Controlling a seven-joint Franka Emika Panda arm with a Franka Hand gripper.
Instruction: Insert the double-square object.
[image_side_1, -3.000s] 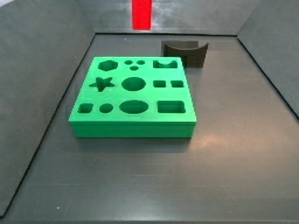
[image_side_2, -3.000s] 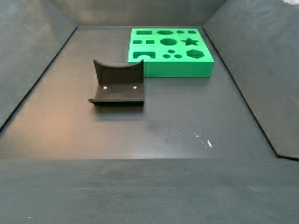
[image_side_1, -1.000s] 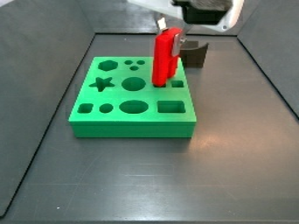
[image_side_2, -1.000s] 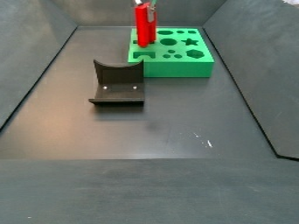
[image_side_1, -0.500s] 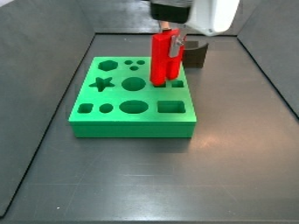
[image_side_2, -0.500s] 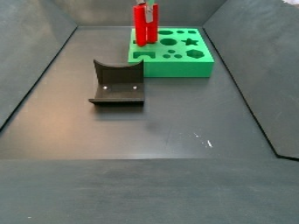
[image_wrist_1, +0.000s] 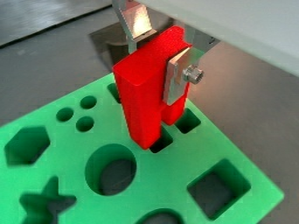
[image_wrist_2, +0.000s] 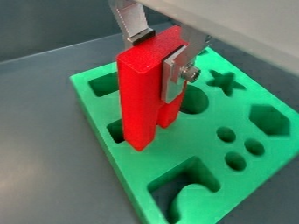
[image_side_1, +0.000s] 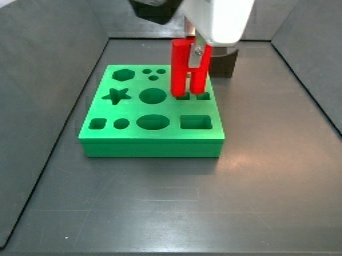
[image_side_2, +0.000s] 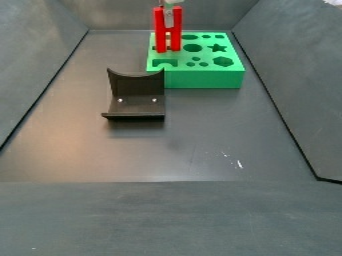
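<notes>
The double-square object (image_side_1: 182, 72) is a bright red tall peg, also seen in the other views (image_wrist_1: 142, 96) (image_wrist_2: 140, 96) (image_side_2: 167, 30). My gripper (image_side_1: 195, 48) is shut on its upper part, one silver finger (image_wrist_1: 183, 75) on each side, and holds it upright over the green block (image_side_1: 154, 145). The peg's lower end is at the mouth of the double-square hole in the block's middle row. I cannot tell how deep it sits. The gripper also shows in both wrist views (image_wrist_1: 158, 51) (image_wrist_2: 158, 48) and in a side view (image_side_2: 167, 12).
The green block (image_side_2: 201, 78) (image_wrist_1: 61, 149) (image_wrist_2: 274, 179) has several shaped holes: star, circles, squares, hexagon, arch. The dark fixture (image_side_2: 134, 95) (image_side_1: 222, 62) stands on the floor beside the block. Dark walls ring the floor.
The gripper has come down with the red peg from above the block to its double-square hole. The peg now stands straighter and slightly lower than half a second ago.
</notes>
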